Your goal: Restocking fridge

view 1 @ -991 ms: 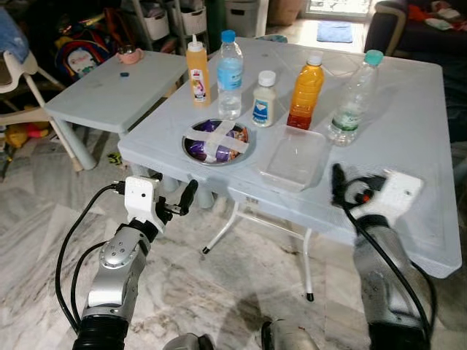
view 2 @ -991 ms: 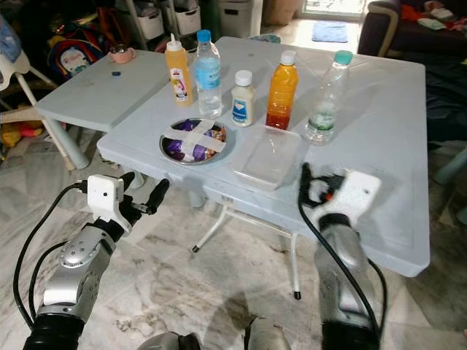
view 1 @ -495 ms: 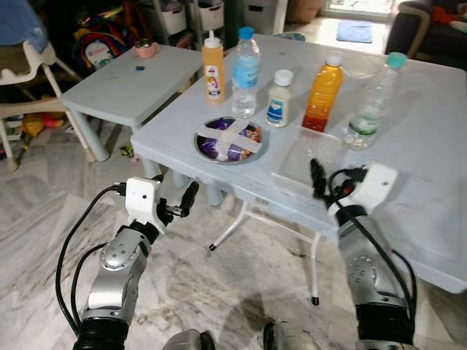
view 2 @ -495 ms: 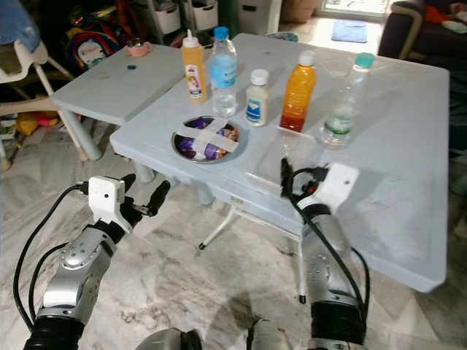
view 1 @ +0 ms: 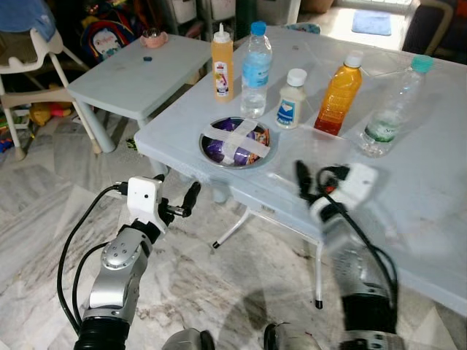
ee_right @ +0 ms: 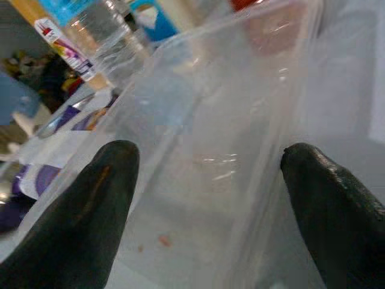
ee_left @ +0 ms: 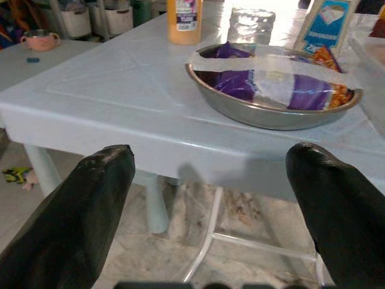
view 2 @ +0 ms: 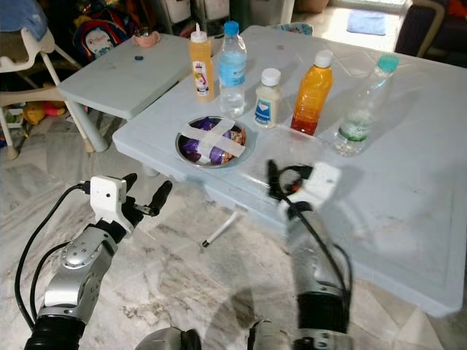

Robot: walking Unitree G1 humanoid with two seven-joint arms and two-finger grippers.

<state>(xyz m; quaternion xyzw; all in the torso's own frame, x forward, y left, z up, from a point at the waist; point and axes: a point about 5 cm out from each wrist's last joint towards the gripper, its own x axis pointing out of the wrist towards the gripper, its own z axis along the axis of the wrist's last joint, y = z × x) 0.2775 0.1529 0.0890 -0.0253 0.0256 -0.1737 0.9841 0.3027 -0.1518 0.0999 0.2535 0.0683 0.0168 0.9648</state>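
Note:
On the pale blue table (view 1: 430,211) stand a yellow sauce bottle (view 1: 222,55), a blue-capped water bottle (view 1: 255,69), a small white bottle (view 1: 293,98), an orange juice bottle (view 1: 338,95) and a clear green-capped bottle (view 1: 390,109). In front of them sit a metal bowl (view 1: 236,142) of purple packets under crossed tape and a clear plastic container (view 2: 281,149). My right gripper (view 1: 305,179) is open at the container's near edge; the container (ee_right: 210,120) lies just ahead of its fingers. My left gripper (view 1: 179,195) is open and empty, just in front of the table's front edge, facing the bowl (ee_left: 271,90).
A low pale table (view 1: 139,73) with a pink cup (view 1: 152,36) stands to the left, and a white high chair (view 1: 29,65) beyond it. Toys and storage bins crowd the back. Marble floor (view 1: 241,292) and the table's folding legs (view 1: 317,277) lie below.
The view has shifted. My right arm has swung left along the table's front, from beside the clear container to its near edge. The left arm holds its pose.

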